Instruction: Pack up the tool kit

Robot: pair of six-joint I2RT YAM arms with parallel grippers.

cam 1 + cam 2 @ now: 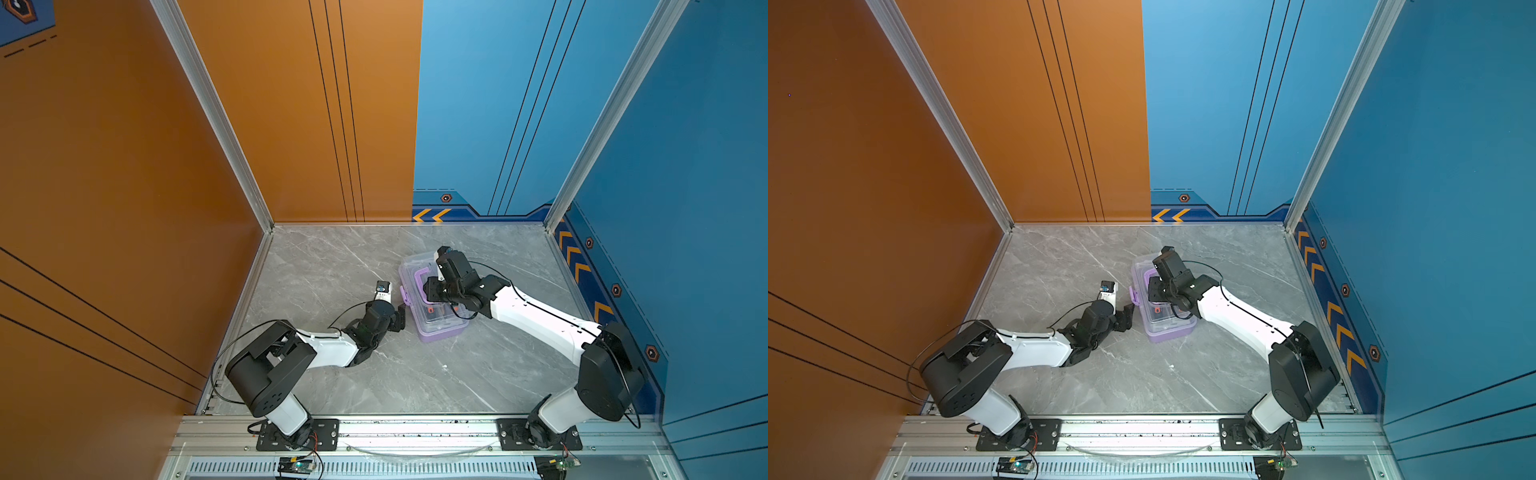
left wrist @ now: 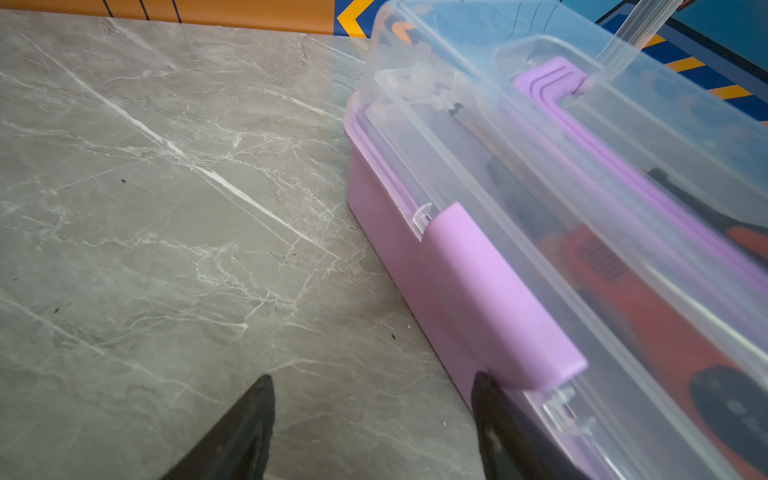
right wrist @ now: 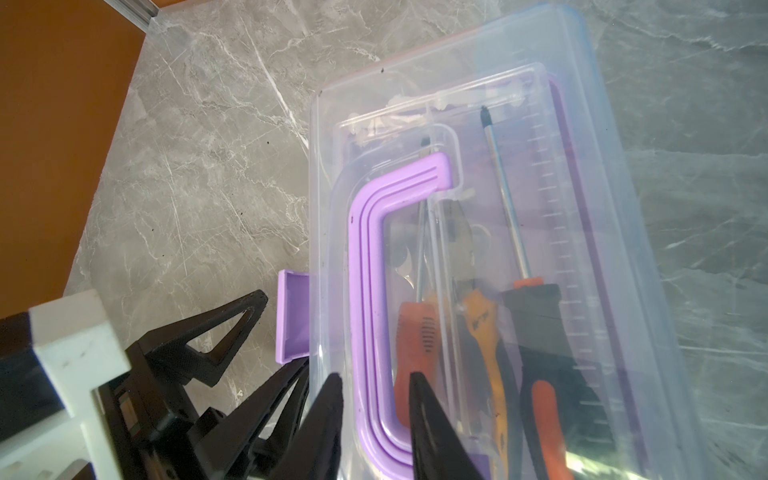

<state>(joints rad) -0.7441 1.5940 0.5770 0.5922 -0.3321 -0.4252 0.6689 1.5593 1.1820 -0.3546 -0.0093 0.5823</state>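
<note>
The tool kit (image 1: 436, 328) (image 1: 1167, 330) is a lilac case with its clear lid (image 3: 582, 208) down, standing mid-table in both top views. Through the lid I see an orange screwdriver (image 3: 415, 332), yellow pliers (image 3: 484, 328) and a black-and-red screwdriver (image 3: 540, 332). My right gripper (image 3: 374, 376) (image 1: 429, 291) (image 1: 1152, 291) hangs over the lid, part open above the purple handle (image 3: 365, 249). My left gripper (image 2: 374, 380) (image 1: 401, 313) (image 1: 1128, 316) stands open at the case's left side. One of its fingertips (image 2: 482, 380) touches the lower end of the lilac latch (image 2: 498, 291) (image 3: 293, 320).
The case stands on a grey marble tabletop (image 1: 374, 374). An orange wall (image 1: 124, 208) closes the left side and a blue wall (image 1: 665, 208) the right; the back wall is half orange, half blue. An aluminium rail (image 1: 415, 432) with both arm bases runs along the front edge.
</note>
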